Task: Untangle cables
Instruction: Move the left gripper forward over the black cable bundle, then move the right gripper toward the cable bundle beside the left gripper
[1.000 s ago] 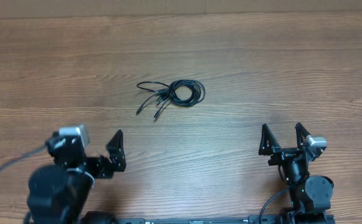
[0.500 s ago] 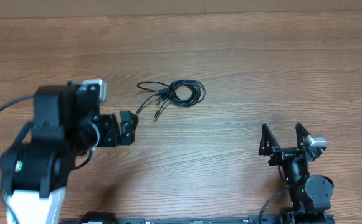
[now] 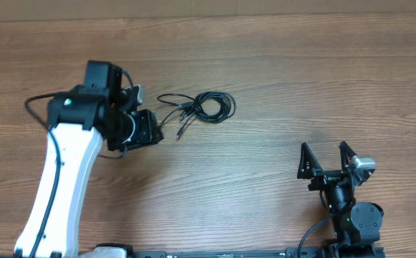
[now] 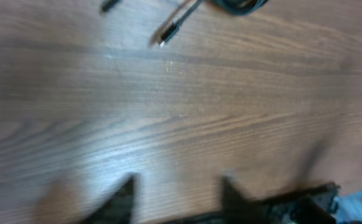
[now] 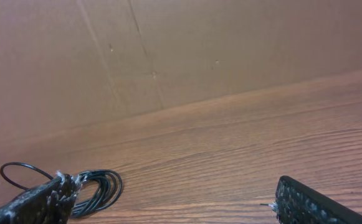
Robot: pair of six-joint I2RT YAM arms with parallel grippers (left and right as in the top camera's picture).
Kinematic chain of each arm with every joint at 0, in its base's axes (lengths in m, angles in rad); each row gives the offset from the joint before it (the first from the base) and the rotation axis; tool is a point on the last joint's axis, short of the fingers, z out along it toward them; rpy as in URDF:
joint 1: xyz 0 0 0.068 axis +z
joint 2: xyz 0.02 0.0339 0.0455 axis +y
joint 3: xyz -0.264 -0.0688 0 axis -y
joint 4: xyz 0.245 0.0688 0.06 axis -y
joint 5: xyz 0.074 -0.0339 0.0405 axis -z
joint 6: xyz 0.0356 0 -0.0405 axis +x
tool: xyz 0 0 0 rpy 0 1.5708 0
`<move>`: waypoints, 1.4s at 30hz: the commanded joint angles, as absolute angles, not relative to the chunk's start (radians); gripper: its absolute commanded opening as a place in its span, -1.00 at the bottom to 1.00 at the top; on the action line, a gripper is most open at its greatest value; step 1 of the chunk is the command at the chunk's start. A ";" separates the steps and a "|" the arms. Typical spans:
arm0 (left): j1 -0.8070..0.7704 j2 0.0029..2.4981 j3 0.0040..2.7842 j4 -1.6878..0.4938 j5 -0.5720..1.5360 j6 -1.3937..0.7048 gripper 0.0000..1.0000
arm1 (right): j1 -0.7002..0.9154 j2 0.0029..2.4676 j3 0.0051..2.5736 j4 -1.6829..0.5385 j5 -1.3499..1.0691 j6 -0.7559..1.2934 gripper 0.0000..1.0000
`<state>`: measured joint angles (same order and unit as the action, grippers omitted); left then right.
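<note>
The left gripper point(image 3: 152, 130) is poised high above the table, short of the cables point(image 3: 206, 106), its dark, pointed fingers point(image 4: 126, 191) partly apart and empty, with bare wood showing between them. The right gripper point(image 3: 326, 159) stands spread wide, well apart from the cables, grasping nothing. The thin black cords lie loosely coiled, small plug tips splayed, on the wood-grain table point(image 3: 315, 64).

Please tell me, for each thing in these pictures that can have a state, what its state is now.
cables: coiled and tangled in one bundle, lying on the table, held by nothing.
left gripper: jaws partly apart, empty, well above the plug tips, not touching them.
right gripper: wide open, empty, far from the cables.
</note>
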<state>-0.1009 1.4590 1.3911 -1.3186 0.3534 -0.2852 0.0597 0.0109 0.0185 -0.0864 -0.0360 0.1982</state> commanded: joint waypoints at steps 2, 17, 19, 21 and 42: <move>-0.116 1.557 1.410 -1.338 0.421 -0.301 -0.92 | 0.064 0.003 0.008 -0.082 -0.027 0.200 1.00; -0.188 1.736 1.409 -1.277 0.401 -0.363 -0.84 | 0.063 0.003 0.008 -0.082 -0.027 0.200 1.00; -0.199 1.747 1.409 -1.229 0.363 -0.364 -0.69 | 0.063 0.003 0.008 -0.082 -0.027 0.200 1.00; -0.211 1.758 1.409 -1.194 0.342 -0.375 -0.54 | 0.063 0.003 0.008 -0.082 -0.027 0.200 1.00; -0.363 1.877 1.409 -0.992 0.331 -0.401 0.56 | 0.061 0.049 0.174 -0.279 -0.215 0.313 1.00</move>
<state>-0.3477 1.8656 1.3926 -1.0042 0.3431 -0.3985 0.0597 0.0265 0.0639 -0.2256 -0.2100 0.3004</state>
